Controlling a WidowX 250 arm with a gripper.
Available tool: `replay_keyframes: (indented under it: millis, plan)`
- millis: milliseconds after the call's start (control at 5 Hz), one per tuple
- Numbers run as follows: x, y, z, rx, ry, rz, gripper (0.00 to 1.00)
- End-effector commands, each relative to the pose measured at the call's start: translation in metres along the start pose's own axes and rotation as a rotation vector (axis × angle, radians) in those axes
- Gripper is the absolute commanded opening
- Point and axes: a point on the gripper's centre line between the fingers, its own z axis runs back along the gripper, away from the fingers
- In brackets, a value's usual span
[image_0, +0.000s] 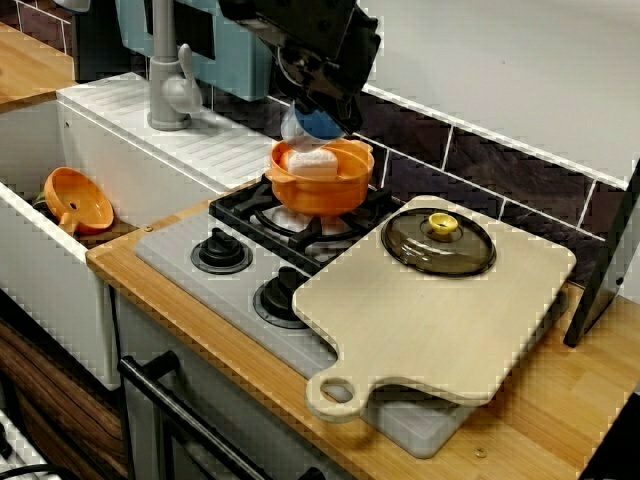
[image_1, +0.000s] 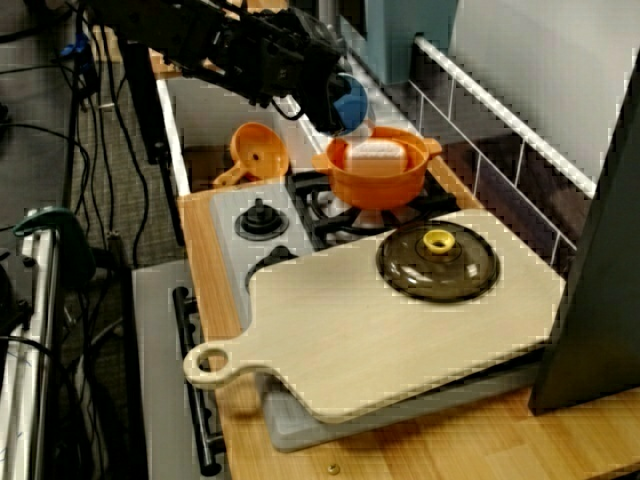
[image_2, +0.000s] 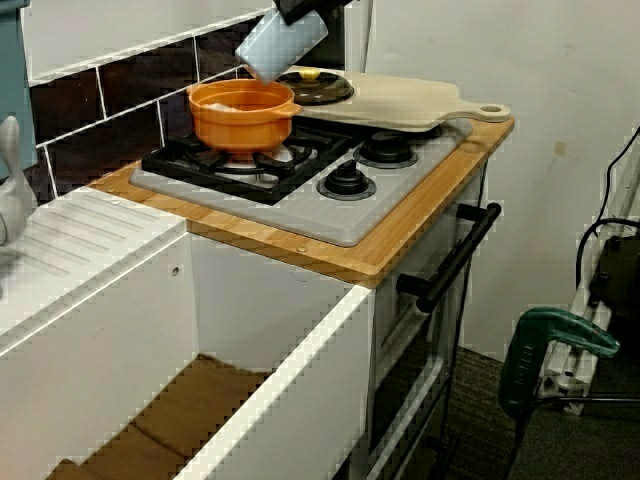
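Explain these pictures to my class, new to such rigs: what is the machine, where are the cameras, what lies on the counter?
The black machine is a robot arm; its gripper, the clamp at its tip, holds a pale blue cup tilted above an orange pot on a toy stove. A wooden board carries a glass lid; an orange funnel lies in the sink. One view looks from the front, one from the board's end, one from the sink's end.

Glossy plastic orange pot (image_0: 320, 178); matt wooden cutting board (image_0: 440, 310).
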Motion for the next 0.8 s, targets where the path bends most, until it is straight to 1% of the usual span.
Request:
replay_keyframes:
  millis: [0,200,400,600]
  plan:
    - [0.017,0.018,0.013,-0.074,-0.007,0.045,0.0]
    - [0.02,0.022,0.013,-0.103,0.013,0.05,0.0]
    - [0.024,0.028,0.01,-0.192,0.057,0.045,0.0]
    - [0.029,0.034,0.007,-0.253,0.101,0.049,0.0]
